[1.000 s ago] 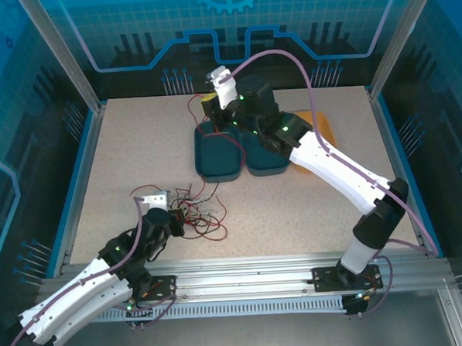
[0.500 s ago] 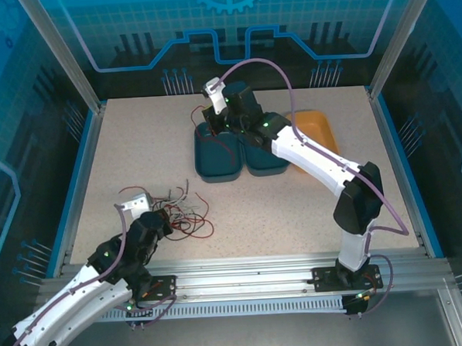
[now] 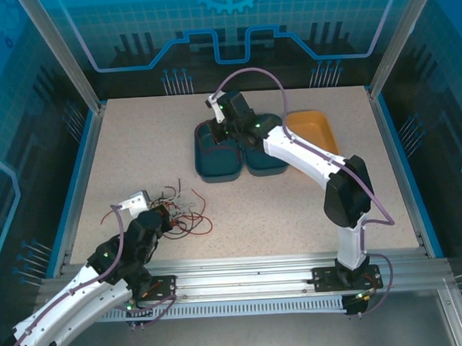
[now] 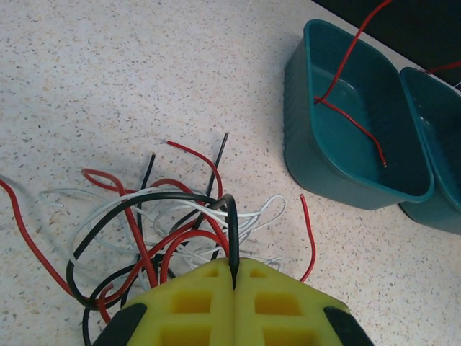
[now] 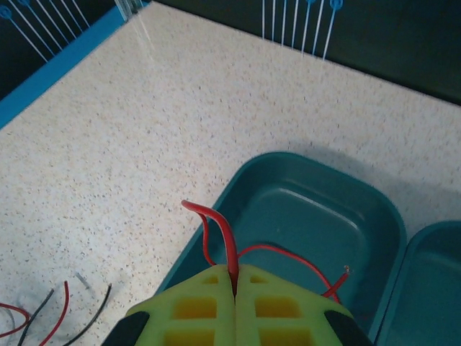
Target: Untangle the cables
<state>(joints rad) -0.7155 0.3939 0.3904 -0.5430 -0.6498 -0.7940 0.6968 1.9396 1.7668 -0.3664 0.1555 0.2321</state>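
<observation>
The right gripper [image 5: 235, 277], jaws clamped on a red cable [image 5: 220, 232], hangs over the tray [image 5: 317, 163], likely to drop it inside. The left gripper [image 4: 234, 270], jaws clamped on a black cable [image 4: 232, 220], probably anchors the tangled cables [image 4: 155, 216] well apart from the tray.

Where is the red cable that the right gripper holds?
Right wrist view: the red cable rises from the shut right gripper and trails into the left teal tray.
</observation>
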